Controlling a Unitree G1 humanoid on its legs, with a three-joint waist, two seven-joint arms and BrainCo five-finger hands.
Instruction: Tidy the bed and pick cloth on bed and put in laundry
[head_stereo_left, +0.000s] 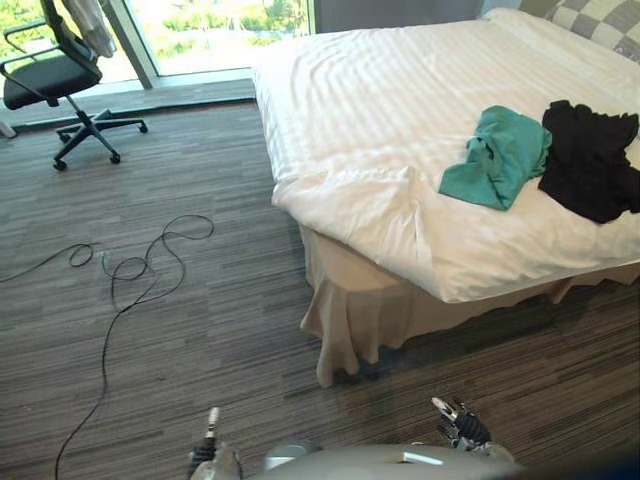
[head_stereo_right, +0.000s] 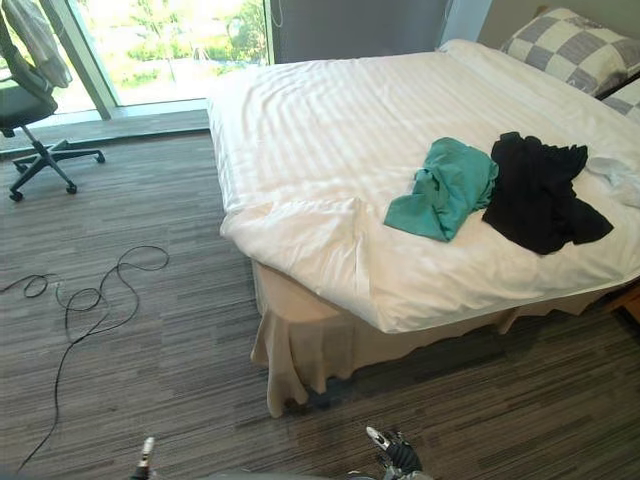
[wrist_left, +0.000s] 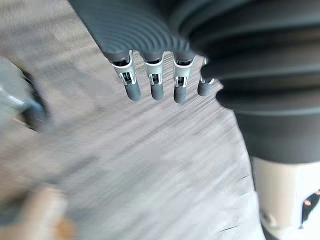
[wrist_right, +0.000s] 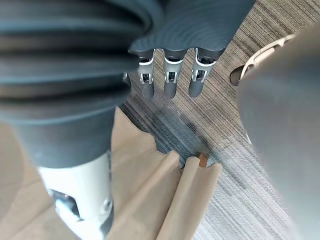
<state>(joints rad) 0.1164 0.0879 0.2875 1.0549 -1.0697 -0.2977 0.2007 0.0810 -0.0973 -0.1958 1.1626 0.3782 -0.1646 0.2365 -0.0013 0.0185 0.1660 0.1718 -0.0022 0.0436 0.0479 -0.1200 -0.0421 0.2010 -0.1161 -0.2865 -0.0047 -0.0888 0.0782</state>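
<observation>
Two garments lie crumpled on the bed: a teal cloth touching a black cloth (the one nearer the checked pillow). Left hand and right hand hang over the carpet, fingers straight, holding nothing.

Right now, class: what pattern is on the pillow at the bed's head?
Grey-and-white checks; the pillow shows best in the right eye view.

quilt: white, faint stripes
green cloth: blue-green, plain
black cloth: black, plain
pillow: grey and white squares
bed skirt: light brown, plain
floor: grey-brown, thin streaks
chair: black seat, black legs
</observation>
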